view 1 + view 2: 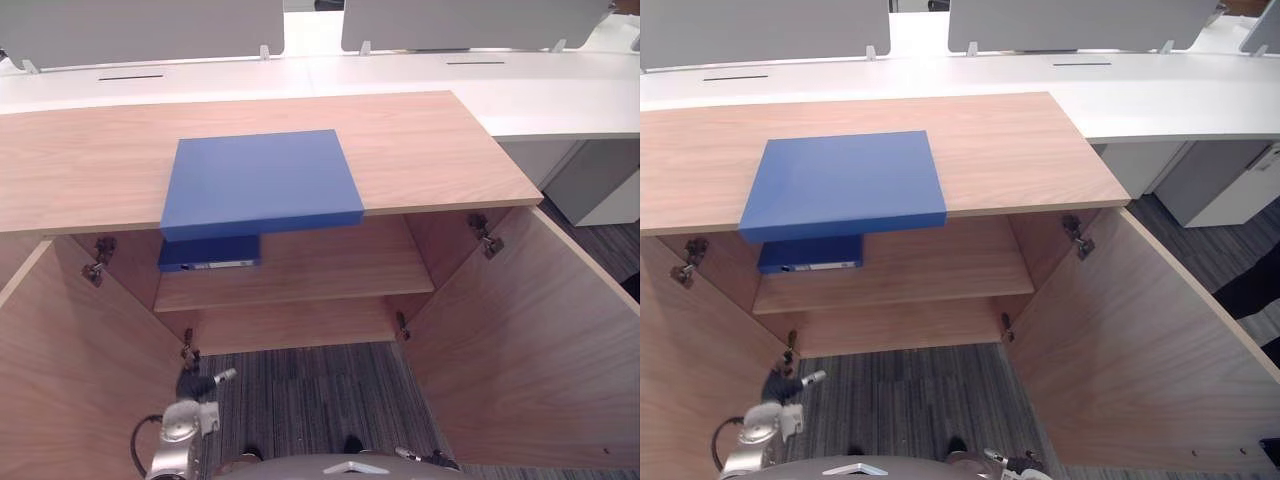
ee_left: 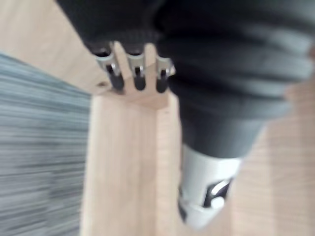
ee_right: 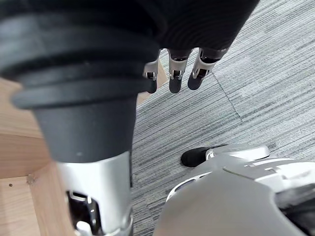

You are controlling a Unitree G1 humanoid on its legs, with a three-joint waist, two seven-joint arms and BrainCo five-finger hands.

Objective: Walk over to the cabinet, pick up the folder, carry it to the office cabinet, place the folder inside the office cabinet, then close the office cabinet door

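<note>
Facing open cabinet [image 1: 430,150]: folder [image 1: 260,185] flat on top surface, overhanging front edge. Left hand [image 1: 198,385] and right hand [image 3: 178,73] low, fingers relaxed, empty. Recommend raising both hands and clamping overhang squarely.

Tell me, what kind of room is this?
Most likely an office: long white desks with grey divider screens stand behind a wooden cabinet, a blue folder lies on the cabinet's top, and the floor is grey striped carpet.
</note>
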